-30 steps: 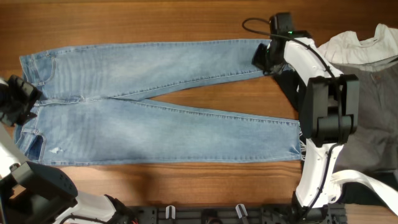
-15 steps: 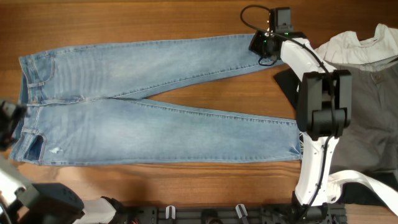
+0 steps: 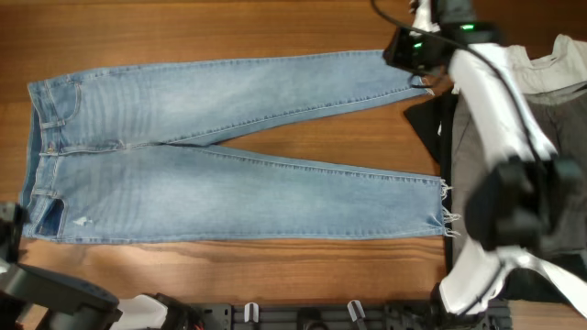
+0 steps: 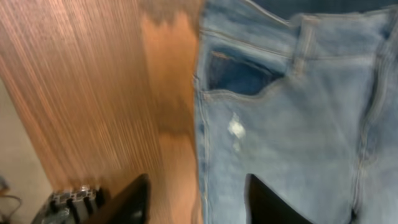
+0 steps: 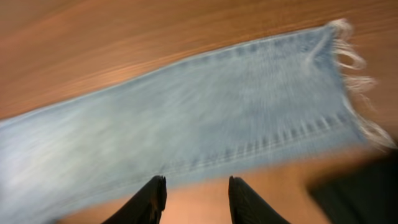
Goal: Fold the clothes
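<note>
My left gripper point(image 4: 198, 182) has its fingers point(image 4: 127, 202) spread with nothing between them. They hang above the waist end of the light-blue jeans point(image 4: 298, 124). One finger sits over bare desk point(image 4: 81, 81) and the other over denim, with the outer side seam running between them. Just ahead of them I see a front pocket point(image 4: 239, 74) with its darker lining showing, and a small pale worn spot point(image 4: 235, 127) below it.

My right gripper point(image 5: 196, 182) is also parted and empty, its fingers point(image 5: 149, 202) above the lower edge of one leg near the frayed hem point(image 5: 354, 62). This view is motion-blurred, so I can't judge how high it is above the cloth.

From overhead, the jeans point(image 3: 229, 183) lie flat on the desk point(image 3: 275, 37), with the waistband at my left and both legs running to my right in a narrow V. The near leg ends in a frayed hem point(image 3: 446, 215). The right arm point(image 3: 500, 101) reaches to the far leg's hem. Past the leg ends, a black garment point(image 3: 426, 124) lies just beside the near leg's hem. Grey trousers point(image 3: 573, 124) and a white top point(image 3: 541, 66) are heaped further right, partly hidden by the arm.
</note>
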